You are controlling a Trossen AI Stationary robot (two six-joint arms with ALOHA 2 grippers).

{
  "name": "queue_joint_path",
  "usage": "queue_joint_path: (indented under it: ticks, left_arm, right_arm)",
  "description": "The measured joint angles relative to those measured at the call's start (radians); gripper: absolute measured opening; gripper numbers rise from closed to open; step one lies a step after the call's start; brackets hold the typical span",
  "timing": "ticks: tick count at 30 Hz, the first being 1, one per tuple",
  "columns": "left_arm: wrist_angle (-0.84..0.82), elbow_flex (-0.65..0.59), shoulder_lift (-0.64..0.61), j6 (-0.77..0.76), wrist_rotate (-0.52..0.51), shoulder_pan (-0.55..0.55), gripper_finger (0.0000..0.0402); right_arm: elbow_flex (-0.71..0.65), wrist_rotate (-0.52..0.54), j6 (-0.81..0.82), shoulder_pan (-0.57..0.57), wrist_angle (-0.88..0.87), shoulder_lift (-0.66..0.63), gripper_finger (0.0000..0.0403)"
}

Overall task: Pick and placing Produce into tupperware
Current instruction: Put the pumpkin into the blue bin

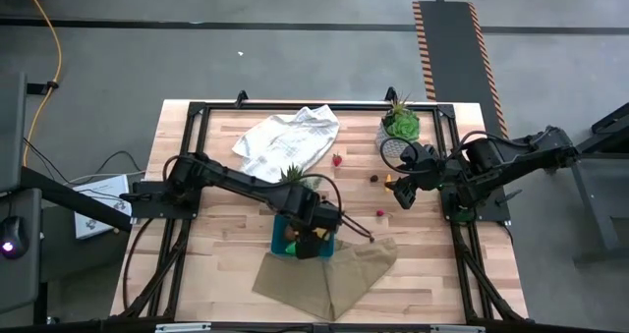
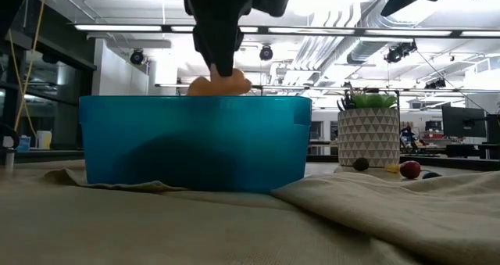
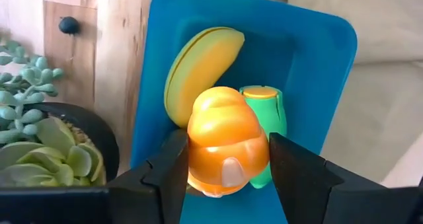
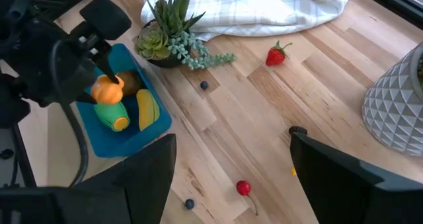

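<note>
Placement step, seen from four cameras. The left gripper [image 3: 228, 159] is clamped on a glossy orange plastic toy fruit piece [image 3: 226, 141] and holds it directly above the shallow teal-blue rectangular plastic tupperware [image 3: 324, 59]; in the low view the orange piece [image 2: 219, 84] sits at about the height of the container's rim [image 2: 195, 99]. In the high view the tupperware [image 1: 279, 237] lies at roughly 6 o'clock of table centre, on the edge of a tan folded cloth [image 1: 334, 274]. Already inside it are a yellow curved toy banana [image 3: 198, 69] and a green-husked toy corn cob.

The right gripper [image 4: 232, 156] waits with its fingers apart above the table at about 3 o'clock, beside a white patterned plant pot [image 1: 396, 137]. Still loose on the wood are a red toy strawberry [image 4: 277, 54], a small red berry [image 4: 243, 187] and two dark blue berries [image 4: 203, 85].

Judged step: release of the orange piece. The next move calls for a short descent, then opening the fingers so that the piece settles beside the banana and corn cob rather than rolling off them.
</note>
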Motion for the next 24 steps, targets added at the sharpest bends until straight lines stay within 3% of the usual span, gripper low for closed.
queue_joint_path:
  ticks: [24]
  left_arm:
    - [0.079,-0.029,-0.001,-0.001,0.018,0.004,0.0195]
  right_arm:
    - [0.0,0.017,0.0,0.0,0.0,0.0,0.0286]
